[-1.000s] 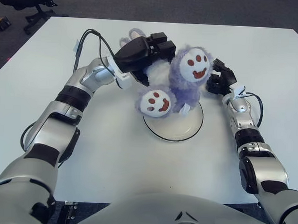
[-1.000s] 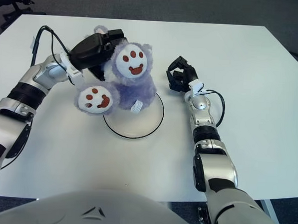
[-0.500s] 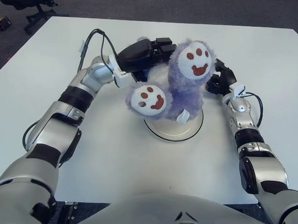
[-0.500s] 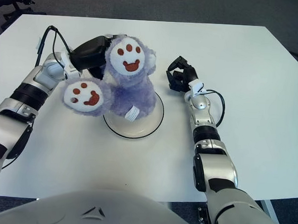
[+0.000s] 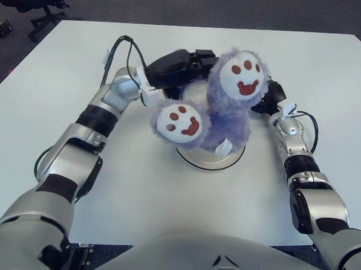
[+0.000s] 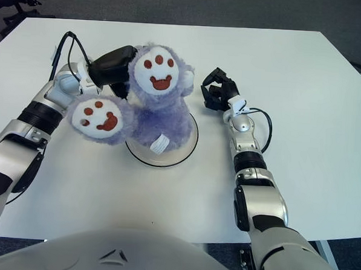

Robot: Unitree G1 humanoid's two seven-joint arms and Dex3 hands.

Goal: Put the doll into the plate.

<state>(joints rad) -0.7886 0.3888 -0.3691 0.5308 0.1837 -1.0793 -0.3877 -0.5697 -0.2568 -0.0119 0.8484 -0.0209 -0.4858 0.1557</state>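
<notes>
The doll (image 5: 224,107) is a fluffy purple plush with white paw soles marked with red-brown pads. It hangs feet toward me over the white black-rimmed plate (image 5: 230,162), covering most of it; I cannot tell if it touches the plate. My left hand (image 5: 175,68) is behind the doll's upper left and is shut on it. My right hand (image 6: 216,91) is held a little above the table just right of the doll and the plate, fingers curled, holding nothing.
The white table (image 5: 63,62) stretches all around the plate. Dark carpet lies beyond its far edge, with an office chair base (image 5: 30,0) at the far left.
My left hand has carried the doll a little to the right over the plate. The doll's feet have swung slightly. My right hand has stayed put.
</notes>
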